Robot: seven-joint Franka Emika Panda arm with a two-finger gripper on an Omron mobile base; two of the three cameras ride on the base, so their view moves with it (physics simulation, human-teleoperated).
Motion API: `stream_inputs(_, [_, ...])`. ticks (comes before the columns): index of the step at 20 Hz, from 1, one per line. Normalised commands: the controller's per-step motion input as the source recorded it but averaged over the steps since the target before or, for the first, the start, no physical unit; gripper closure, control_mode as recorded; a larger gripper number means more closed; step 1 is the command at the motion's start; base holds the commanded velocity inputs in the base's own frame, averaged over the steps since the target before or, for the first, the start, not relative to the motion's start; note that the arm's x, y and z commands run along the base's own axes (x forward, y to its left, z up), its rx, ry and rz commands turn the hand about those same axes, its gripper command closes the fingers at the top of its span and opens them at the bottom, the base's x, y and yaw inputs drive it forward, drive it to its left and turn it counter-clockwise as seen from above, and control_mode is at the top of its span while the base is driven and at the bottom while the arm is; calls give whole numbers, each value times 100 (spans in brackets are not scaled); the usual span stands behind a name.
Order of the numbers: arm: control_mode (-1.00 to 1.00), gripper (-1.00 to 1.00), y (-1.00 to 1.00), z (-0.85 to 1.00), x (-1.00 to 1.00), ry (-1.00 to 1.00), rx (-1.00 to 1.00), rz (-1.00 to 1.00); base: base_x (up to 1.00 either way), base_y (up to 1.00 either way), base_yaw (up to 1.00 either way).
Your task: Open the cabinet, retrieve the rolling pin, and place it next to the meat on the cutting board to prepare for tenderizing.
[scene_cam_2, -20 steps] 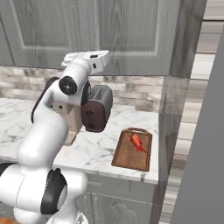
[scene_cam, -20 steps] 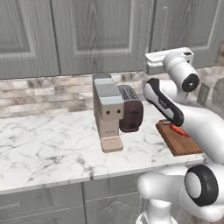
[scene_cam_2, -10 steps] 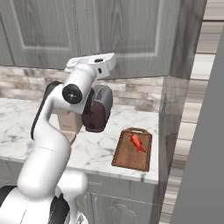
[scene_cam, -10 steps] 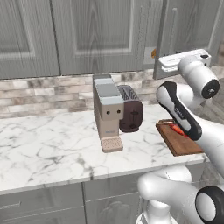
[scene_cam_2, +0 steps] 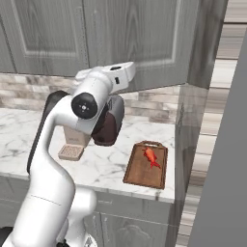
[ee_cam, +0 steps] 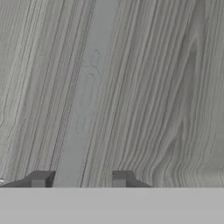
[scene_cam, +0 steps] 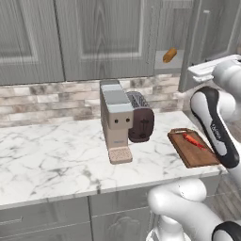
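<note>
Coffee machine: tan boxy coffee machine [scene_cam: 114, 120] with a drip tray, standing on the white marble tabletop [scene_cam: 52, 153]; a dark rounded toaster [scene_cam: 141, 122] touches its right side.
Rolling pin: short orange-tan wooden cylinder [scene_cam: 170, 55] lying tilted on the grey shelf inside the cabinet, above and behind the toaster, visible through the gap of the opened door.
Cabinet: tall grey wood-grain cabinet with framed recessed-panel doors [scene_cam: 108, 37]; its right-hand door [scene_cam: 207, 40] stands swung outward.
Cutting board: flat reddish-brown wooden board [scene_cam: 194, 149] near the right end of the tabletop, well apart from the rolling pin.
Meat: thin bright-red strip [scene_cam: 192, 140] lying on the board; the bare wood beside it is the judged target spot.
Gripper: white arm's two-finger gripper [ee_cam: 78, 179], close against a grey wood-grain door panel; a pale straight bar, likely the door handle [ee_cam: 87, 96], runs between the two dark tips.
Jaws: partly open, standing either side of the bar with a gap; holding nothing.
Step in hand: judged to be finishing the door opening, before the reach to the shelf.
Doing it well: draw the jaws straight back off the bar, clear the door edge, then approach the rolling pin across its short axis.
</note>
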Motion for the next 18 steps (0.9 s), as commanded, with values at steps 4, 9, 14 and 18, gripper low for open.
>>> stream_inputs(4, [-100,100,-89,-26,-34,12,-4,3,0,0,0])
stream_inputs(9, [-100,-100,-39,-49,-26,14,-5,1,0,0,0])
stream_inputs(14, [-100,-100,-12,-18,-62,0,-2,0,0,0,0])
stream_inputs(18, [-100,-100,-14,0,-97,-14,-2,0,0,0,0])
